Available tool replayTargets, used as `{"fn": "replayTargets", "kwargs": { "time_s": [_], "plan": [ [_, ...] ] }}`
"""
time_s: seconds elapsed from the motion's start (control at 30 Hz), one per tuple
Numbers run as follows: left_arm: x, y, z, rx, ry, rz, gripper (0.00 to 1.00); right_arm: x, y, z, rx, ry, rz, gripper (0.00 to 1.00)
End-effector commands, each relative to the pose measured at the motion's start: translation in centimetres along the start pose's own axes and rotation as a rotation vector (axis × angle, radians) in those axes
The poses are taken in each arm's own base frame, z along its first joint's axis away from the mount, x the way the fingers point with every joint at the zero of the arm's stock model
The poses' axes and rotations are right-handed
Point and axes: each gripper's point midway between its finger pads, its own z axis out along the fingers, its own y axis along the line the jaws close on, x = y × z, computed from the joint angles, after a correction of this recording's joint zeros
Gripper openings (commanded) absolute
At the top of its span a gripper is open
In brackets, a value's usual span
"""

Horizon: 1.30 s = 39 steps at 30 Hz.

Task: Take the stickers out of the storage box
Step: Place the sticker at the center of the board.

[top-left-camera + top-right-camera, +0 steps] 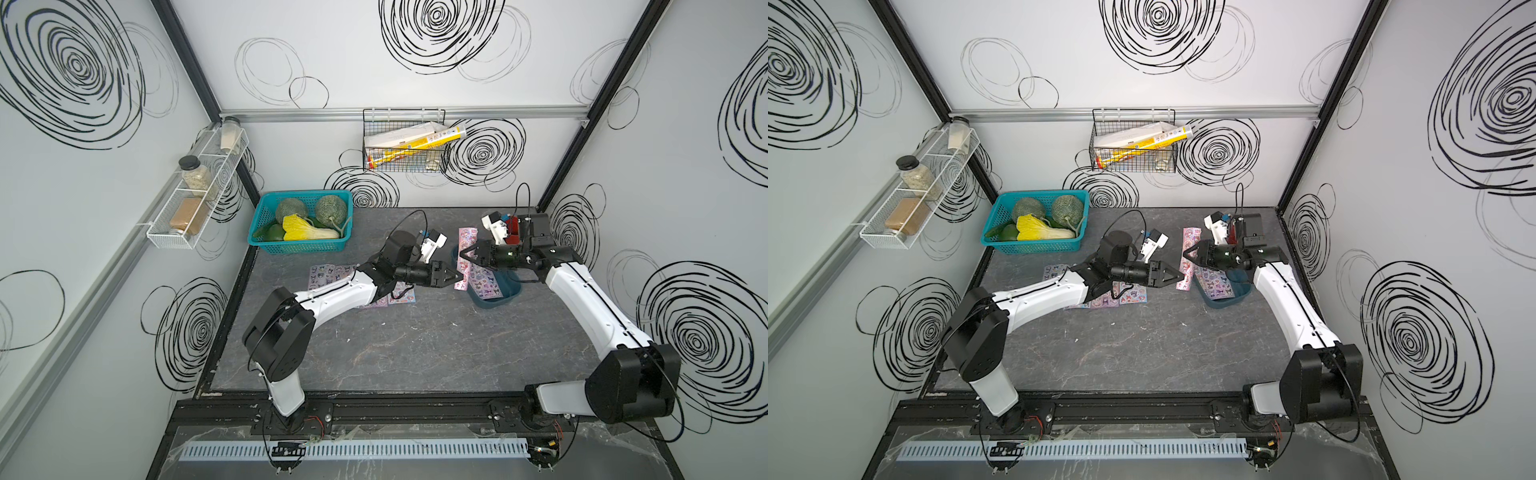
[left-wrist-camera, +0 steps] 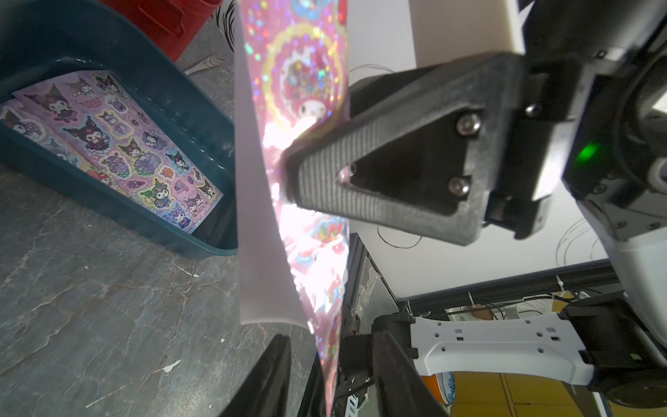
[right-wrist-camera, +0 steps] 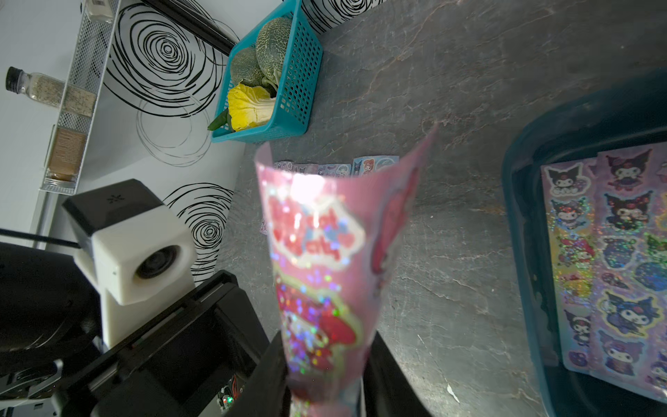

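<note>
storage box (image 1: 490,305) nearest, right side of table (image 1: 415,353); at least two lilac stickers (image 1: 487,283) flat inside. loose sheets (image 1: 401,296) laid out on table under left arm (image 1: 332,297), well apart from box. left gripper (image 1: 458,277): jaws spread, lower end of pink sheet (image 1: 468,239) appears between them, not yet pinched. right gripper (image 1: 464,254), just beyond: jaws part open around same sheet mid-length, not yet pinching it, sheet off table, just beside box. judgement: sheet light, thin, floppy, glossy, curls when held; take flat near short edge, firm pinch, no tugging against other grip. blue basket (image 1: 301,224) farthest, not involved
</note>
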Motion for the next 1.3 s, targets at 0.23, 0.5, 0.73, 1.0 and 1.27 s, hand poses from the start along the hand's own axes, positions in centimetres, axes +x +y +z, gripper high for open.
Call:
{"fn": "replayTargets", "kwargs": {
  "time_s": [0.23,0.5,0.73,1.0,1.27],
  "plan": [
    [-1.3,-1.7,0.6,0.057,-0.018,0.047,0.36,-0.3,2.4,-0.4,-0.104,-0.013,-0.011,0.36],
    [-1.4,-1.6,0.2,0.029,-0.022,0.061,0.12,-0.2,2.2,-0.4,-0.086,-0.012,-0.013,0.36],
    [-1.8,-0.9,-1.3,-0.006,-0.043,0.06,0.02,-0.7,2.3,-0.7,-0.075,-0.036,-0.022,0.4],
    [-3.2,-0.2,-4.5,-0.032,-0.101,0.043,0.01,-0.8,2.9,-0.7,-0.123,-0.05,-0.009,0.46],
    [-4.8,-0.6,-7.6,-0.003,-0.158,0.014,0.0,0.0,4.2,-0.1,-0.275,-0.039,0.035,0.66]
  ]
}}
